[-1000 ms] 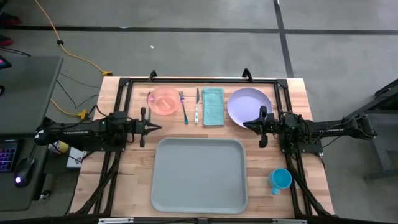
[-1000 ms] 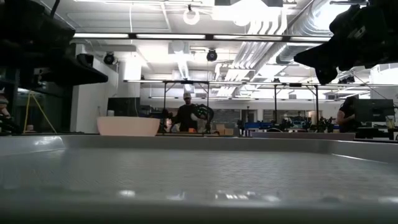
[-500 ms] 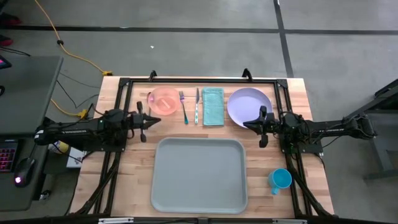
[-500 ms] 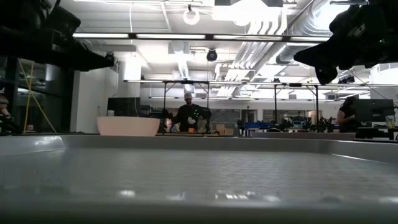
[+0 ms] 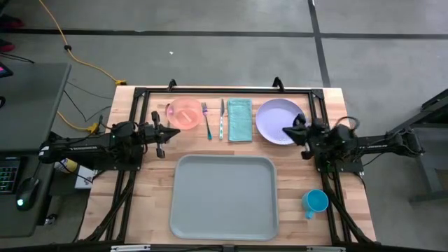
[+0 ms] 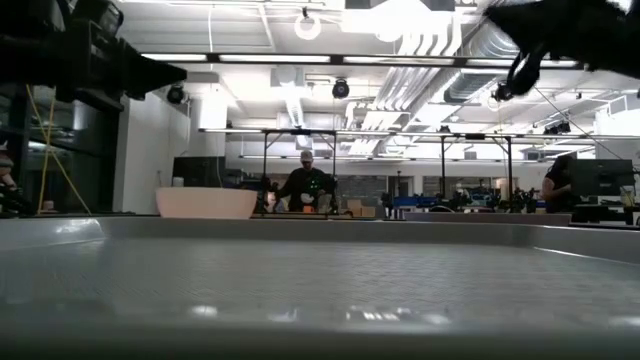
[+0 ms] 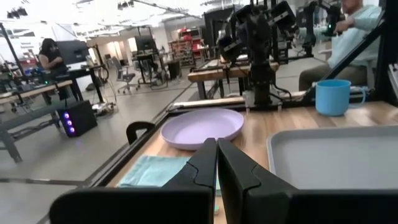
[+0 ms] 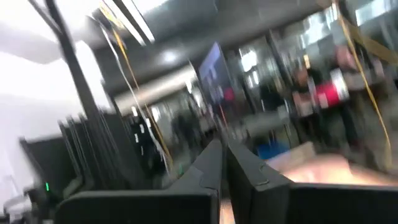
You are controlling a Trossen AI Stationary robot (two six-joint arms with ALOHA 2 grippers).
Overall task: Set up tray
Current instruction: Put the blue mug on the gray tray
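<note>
Left tool [image 5: 172, 131] rose; right tool [image 5: 285, 129] swung over plate [image 5: 275, 116].

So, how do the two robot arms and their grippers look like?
Both arms are dark, slim and jointed, with pale lettering along the forearm links. The left gripper and right gripper each end in two black angular fingers.
</note>
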